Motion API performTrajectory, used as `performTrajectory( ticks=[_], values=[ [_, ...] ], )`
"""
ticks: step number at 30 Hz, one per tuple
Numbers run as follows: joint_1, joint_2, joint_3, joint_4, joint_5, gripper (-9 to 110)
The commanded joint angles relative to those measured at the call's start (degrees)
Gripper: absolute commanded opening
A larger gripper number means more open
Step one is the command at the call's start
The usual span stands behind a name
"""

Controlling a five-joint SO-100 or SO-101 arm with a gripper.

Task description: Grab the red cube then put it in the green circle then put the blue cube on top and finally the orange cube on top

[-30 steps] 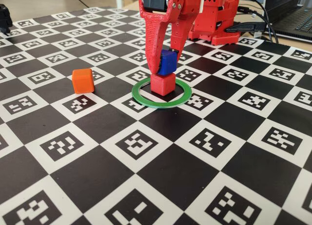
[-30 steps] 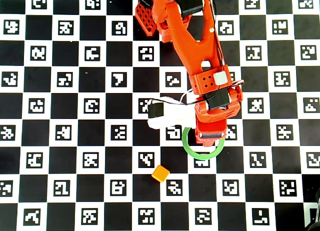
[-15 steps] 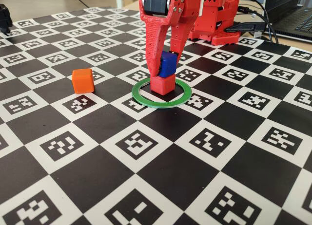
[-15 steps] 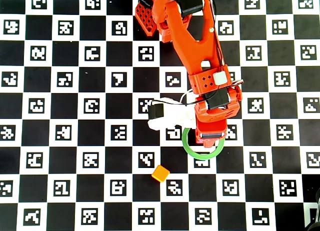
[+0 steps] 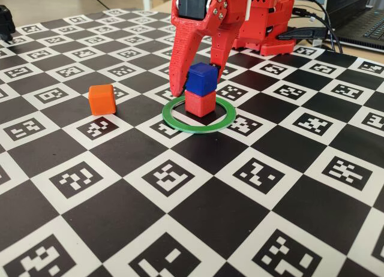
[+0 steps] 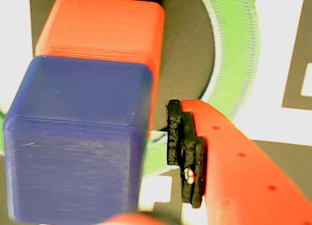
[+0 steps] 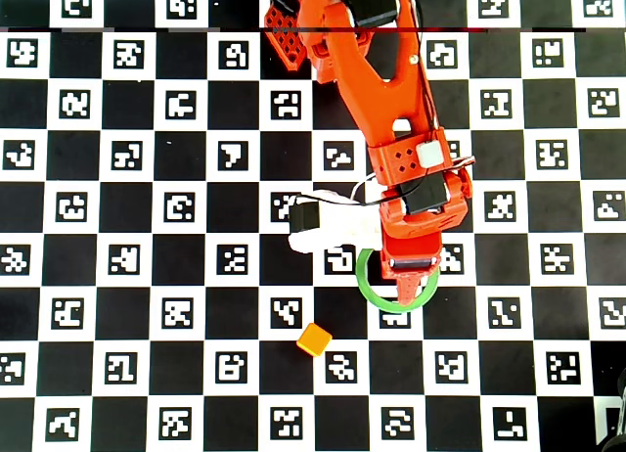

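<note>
The red cube (image 5: 200,103) stands inside the green circle (image 5: 180,124). The blue cube (image 5: 201,78) sits on top of it, slightly turned. My gripper (image 5: 197,84) is lowered around the blue cube with its jaws open. In the wrist view the blue cube (image 6: 78,137) fills the left side above the red cube (image 6: 102,25), and a gap shows between it and the black pad of one finger (image 6: 185,152). The other finger is hidden there. The orange cube (image 5: 102,99) lies alone on the mat to the left in the fixed view. In the overhead view it (image 7: 314,339) lies below and left of the circle (image 7: 367,286).
The table is a black-and-white checkerboard mat (image 5: 198,229) with printed markers. The red arm base (image 5: 264,25) stands behind the circle. A laptop (image 5: 360,19) and cables lie at the back right, and a dark object (image 5: 6,22) sits at the far left edge.
</note>
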Motion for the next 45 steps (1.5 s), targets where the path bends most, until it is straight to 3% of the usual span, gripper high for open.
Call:
performTrajectory(
  ticks=[1, 26, 35, 45],
  values=[
    [0.26, 7.29, -2.9, 2.64, 0.88, 44],
    [8.44, 9.14, -23.99, 20.48, -0.35, 44],
    [11.43, -3.16, -44.21, 29.0, 4.75, 44],
    [13.54, -16.79, -57.13, 27.33, 10.11, 40]
  ],
)
